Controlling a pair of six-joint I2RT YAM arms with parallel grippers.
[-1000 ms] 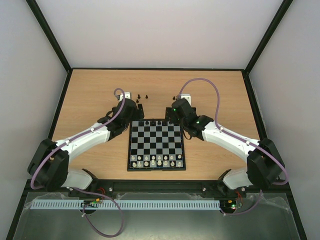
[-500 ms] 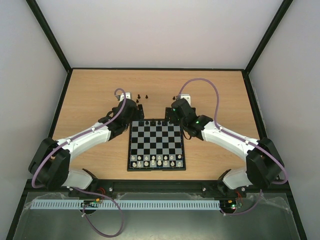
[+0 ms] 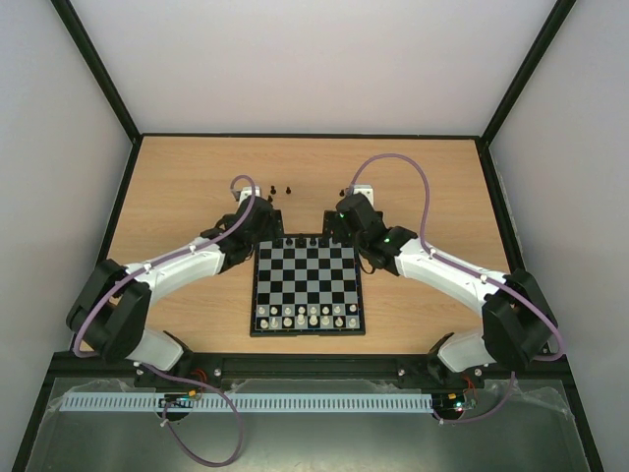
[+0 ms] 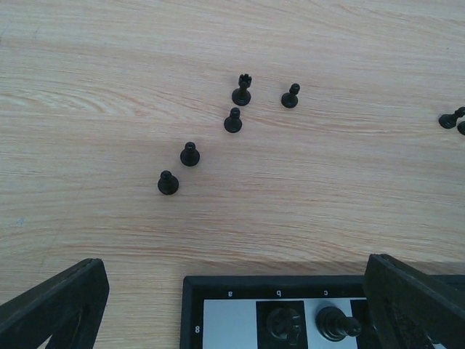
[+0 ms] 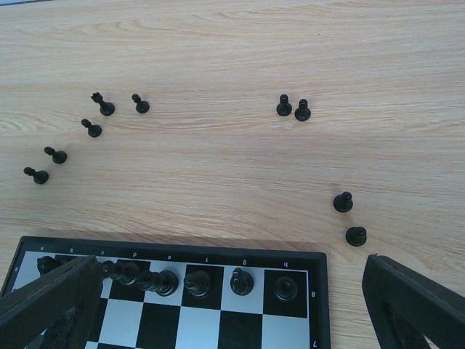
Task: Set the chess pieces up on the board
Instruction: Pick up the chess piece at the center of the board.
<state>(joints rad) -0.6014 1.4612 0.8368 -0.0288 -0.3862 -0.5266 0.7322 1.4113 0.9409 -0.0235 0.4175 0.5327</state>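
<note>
We see some black pieces (image 5: pixel 196 282) lined along the top row of the board (image 3: pixel 306 280), which sits mid-frame in the top view with white pieces (image 3: pixel 313 315) on its bottom rows. Others stand loose on the table (image 5: pixel 218 43): five upper left, two upper centre and two at right in the right wrist view. The left gripper (image 4: pixel 234 280) and right gripper (image 5: pixel 231 270) both gape wide, empty, near the board's top corners.
</note>
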